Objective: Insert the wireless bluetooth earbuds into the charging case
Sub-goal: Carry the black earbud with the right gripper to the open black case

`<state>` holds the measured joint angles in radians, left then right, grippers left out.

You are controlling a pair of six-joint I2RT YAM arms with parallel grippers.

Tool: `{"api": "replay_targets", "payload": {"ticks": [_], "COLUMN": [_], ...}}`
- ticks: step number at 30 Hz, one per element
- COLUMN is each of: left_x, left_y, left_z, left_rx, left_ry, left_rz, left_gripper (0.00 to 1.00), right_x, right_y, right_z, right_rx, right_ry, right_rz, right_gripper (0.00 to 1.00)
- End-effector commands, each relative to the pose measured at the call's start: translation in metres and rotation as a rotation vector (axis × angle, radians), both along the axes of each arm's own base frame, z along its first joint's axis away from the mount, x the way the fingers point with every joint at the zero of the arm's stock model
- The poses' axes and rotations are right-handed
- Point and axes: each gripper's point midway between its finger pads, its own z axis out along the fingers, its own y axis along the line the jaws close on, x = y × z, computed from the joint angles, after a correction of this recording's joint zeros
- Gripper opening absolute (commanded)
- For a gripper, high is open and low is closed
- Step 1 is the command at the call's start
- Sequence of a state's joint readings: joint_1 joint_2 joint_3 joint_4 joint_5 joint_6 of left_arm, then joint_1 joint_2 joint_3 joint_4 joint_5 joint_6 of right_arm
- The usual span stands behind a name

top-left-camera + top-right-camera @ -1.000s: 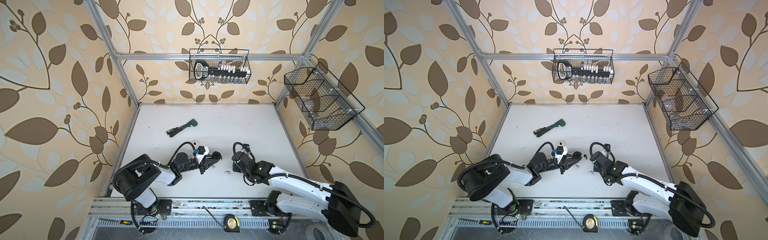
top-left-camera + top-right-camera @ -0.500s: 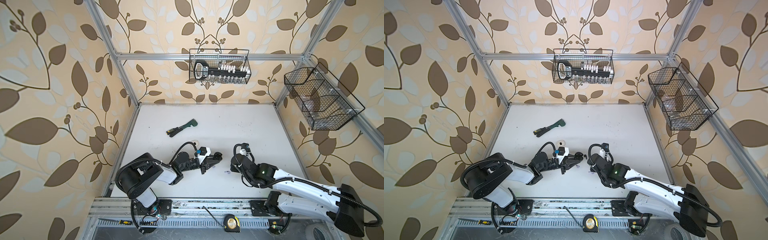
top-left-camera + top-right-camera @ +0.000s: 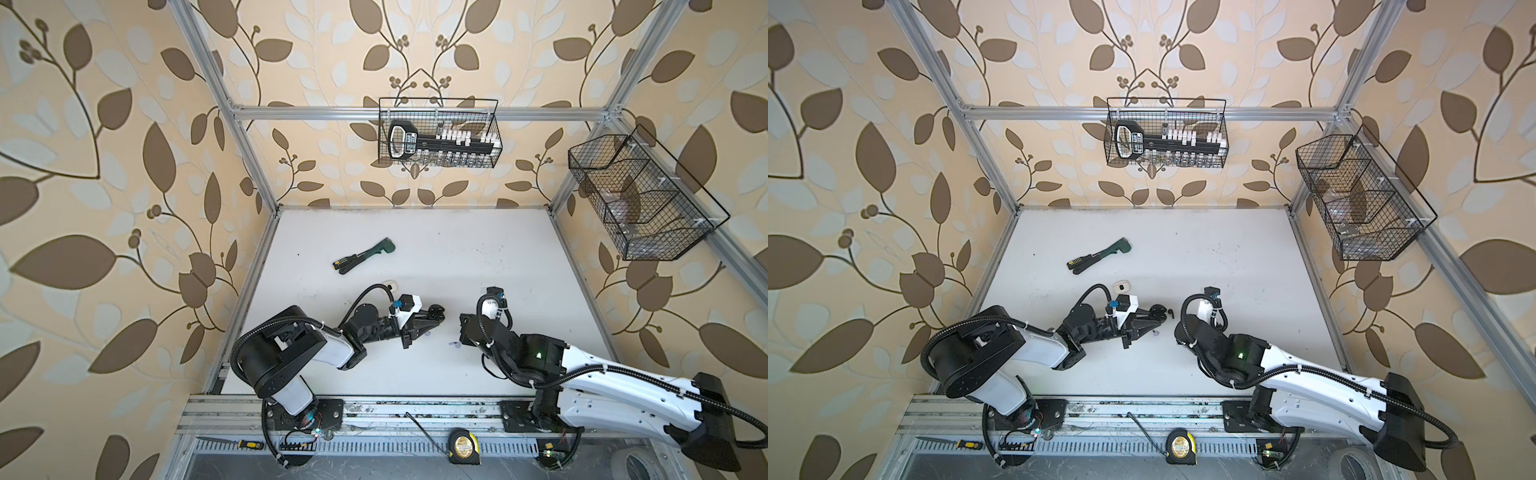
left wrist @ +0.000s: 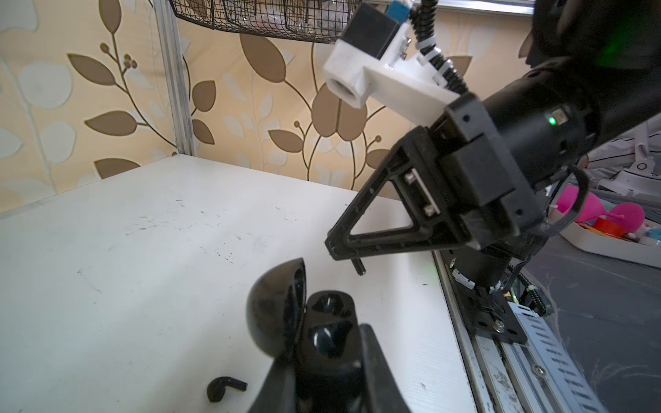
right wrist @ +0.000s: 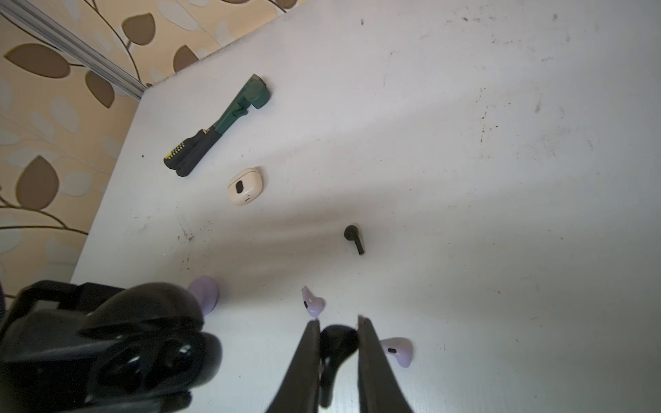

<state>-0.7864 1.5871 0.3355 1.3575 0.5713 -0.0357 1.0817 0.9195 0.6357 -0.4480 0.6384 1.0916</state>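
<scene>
Earbuds (image 5: 354, 237) on white table (image 5: 465, 143), leaf-print walls (image 3: 104, 166)

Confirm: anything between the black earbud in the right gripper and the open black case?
Nothing visible. The right gripper holds the black earbud apart from the open black case; both sockets look empty. A loose earbud lies on the table, aside.

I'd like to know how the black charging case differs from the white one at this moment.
The black case is open and clamped in the left gripper; the white case is shut and lies free on the table. Both are small, rounded cases.
</scene>
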Motion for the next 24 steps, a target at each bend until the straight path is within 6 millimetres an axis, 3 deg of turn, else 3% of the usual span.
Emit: {"api": "replay_targets", "payload": {"ticks": [1, 13, 24], "left_x": [-0.003, -0.003, 0.003], "left_y": [-0.005, -0.006, -0.003], "left_z": [0.022, 0.023, 0.025], "left_rx": [-0.061, -0.066, -0.078], "left_ry": [-0.068, -0.059, -0.025], "left_rz": [-0.027, -0.034, 0.011], "left_gripper": [0.00, 0.00, 0.00], "right_x": [0.003, 0.006, 0.008], "right_y": [0.004, 0.033, 0.048], "right_z": [0.029, 0.068, 0.058], "right_rx": [0.090, 0.135, 0.073], "right_ry": [-0.073, -0.191, -0.210], "right_rz": [-0.048, -0.035, -0.048], "right_gripper": [0.18, 0.18, 0.18]}}
